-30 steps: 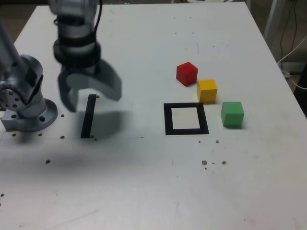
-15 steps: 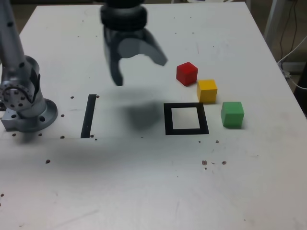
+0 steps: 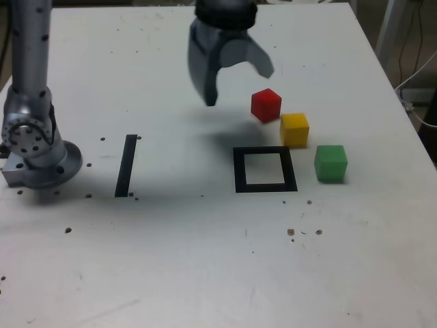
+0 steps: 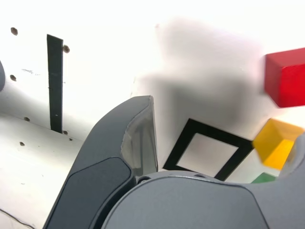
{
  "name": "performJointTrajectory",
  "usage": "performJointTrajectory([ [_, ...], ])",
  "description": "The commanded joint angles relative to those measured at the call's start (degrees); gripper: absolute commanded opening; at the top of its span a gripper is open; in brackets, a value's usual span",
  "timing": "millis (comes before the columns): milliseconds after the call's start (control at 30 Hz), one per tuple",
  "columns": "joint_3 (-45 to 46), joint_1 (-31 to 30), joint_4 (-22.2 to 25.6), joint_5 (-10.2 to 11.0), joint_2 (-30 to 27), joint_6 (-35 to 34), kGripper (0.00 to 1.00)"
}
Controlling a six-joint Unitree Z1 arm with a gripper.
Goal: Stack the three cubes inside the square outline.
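Swung from frame left to upper centre; my hand (image 3: 235,85) wide, empty. Next: centre over matte red cube (image 3: 265,105), descend straight, avoid yellow cube (image 3: 294,130).

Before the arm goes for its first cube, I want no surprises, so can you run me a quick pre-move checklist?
1. Hand open: ok, jaws spread wide with nothing between them.
2. Square outline free: ok, only its white centre shows inside.
3. Red cube reachable: ok, it sits nearest the hand and nothing lies on it.
4. Space around the red cube: not ok, the yellow cube sits close at one corner; contact cannot be told.
5. Green cube out of the way: ok, it stands apart, on the exterior view's right of the outline.
6. Hand lined up over a cube: not ok, it hangs off to the exterior view's left of the red one.
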Motion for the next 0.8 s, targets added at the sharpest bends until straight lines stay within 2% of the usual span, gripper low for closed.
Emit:
performJointTrajectory([
  [0,-2.17,1.11,0.96,-0.25,2.64,0.52,0.99],
  [433,-15.70,5.24,5.96,-1.45,14.29,3.60,0.98],
  [767,-20.81,7.39,7.93,-4.07,19.77,6.56,0.94],
])
